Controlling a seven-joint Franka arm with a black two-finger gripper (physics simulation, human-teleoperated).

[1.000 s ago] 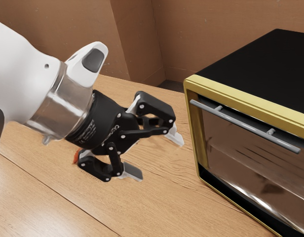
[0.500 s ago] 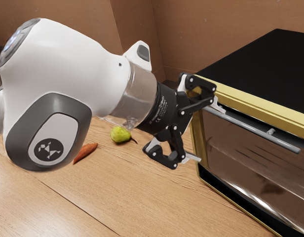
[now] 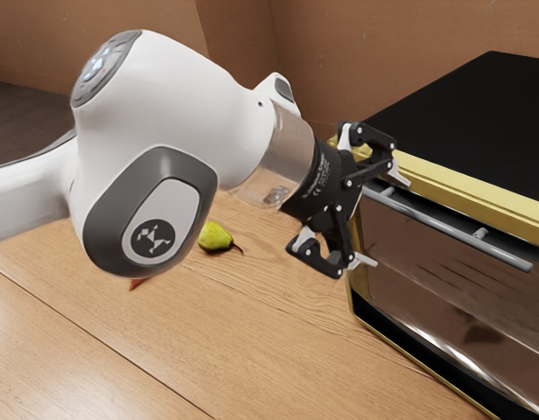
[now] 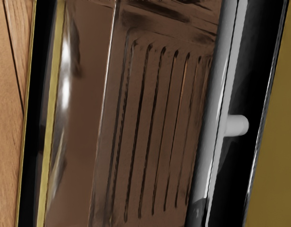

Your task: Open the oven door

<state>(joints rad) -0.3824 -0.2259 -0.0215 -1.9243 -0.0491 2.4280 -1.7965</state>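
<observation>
At the exterior view's right stands a box-shaped toaster oven (image 3: 462,114) with a flat black top and a yellow front frame (image 3: 493,199). Its door (image 3: 444,293) is closed, a brownish, glossy glass panel with bright white streaks of reflection along its lower part. Behind the glass run dark parallel lines, clearest in the wrist view. A round silver bar handle (image 3: 444,226) crosses the top of the door, held off a black strip by short posts. The black two-finger gripper (image 3: 382,220) is at the handle's end toward the exterior view's left, jaws spread well apart with nothing clamped between them; whether the upper fingertip touches the bar, I cannot tell. On the wood-grain table (image 3: 164,350), beyond the arm, lie a yellow-green pear (image 3: 217,237) and a mostly hidden reddish-orange thing (image 3: 136,283).
</observation>
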